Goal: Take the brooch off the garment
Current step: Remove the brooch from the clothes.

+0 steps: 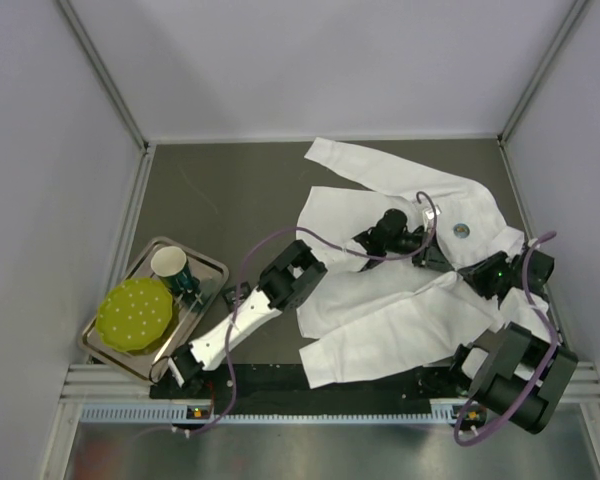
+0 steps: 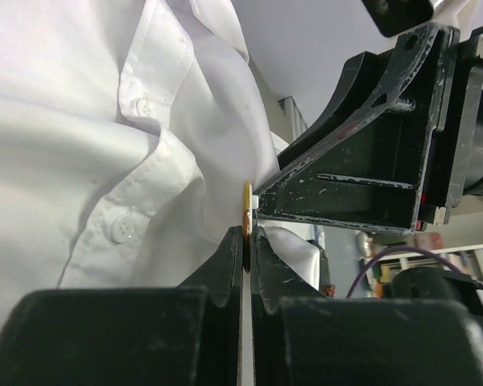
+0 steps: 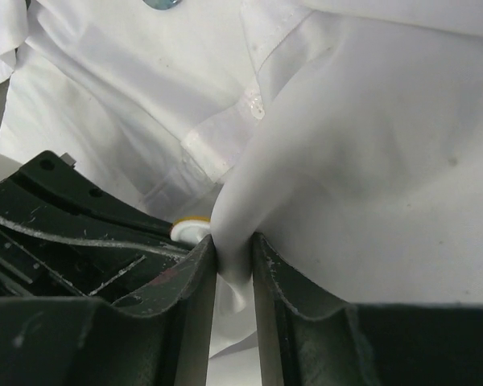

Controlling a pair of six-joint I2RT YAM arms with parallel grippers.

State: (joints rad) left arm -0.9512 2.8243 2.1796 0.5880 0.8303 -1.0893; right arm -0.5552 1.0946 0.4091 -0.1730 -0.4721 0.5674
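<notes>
Nearest the bases, the right gripper (image 3: 233, 253) is narrowed on a raised fold of the white shirt (image 3: 370, 161), and cloth fills the gap between its jaws. Just beside that fold, the left gripper (image 2: 247, 235) is clamped tight on the thin gold-edged brooch (image 2: 246, 205), seen edge-on against the cloth. The right should probably pin the fold while the left draws the brooch straight away, slowly, sparing the thin fabric. Farther off, a small bluish badge (image 1: 461, 230) sits on the chest.

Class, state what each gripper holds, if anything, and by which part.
Left gripper pinches a thin yellow disc by its lower rim; right gripper pinches the shirt by a raised fold.
</notes>
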